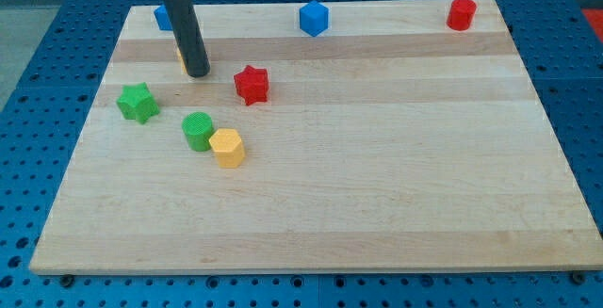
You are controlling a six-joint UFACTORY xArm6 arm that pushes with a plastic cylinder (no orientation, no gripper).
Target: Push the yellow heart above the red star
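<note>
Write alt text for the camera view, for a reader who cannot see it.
My tip rests on a pale wooden board, left of the red star block, with a sliver of yellow block showing behind the rod. Nearby sit a green star block, a green cylinder block and a yellow hexagonal block.

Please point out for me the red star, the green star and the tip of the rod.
red star (pixel 252 84), camera view, on its top face
green star (pixel 138 102), camera view, on its top face
my tip (pixel 198 72), camera view, at the rod's very lower end
</note>
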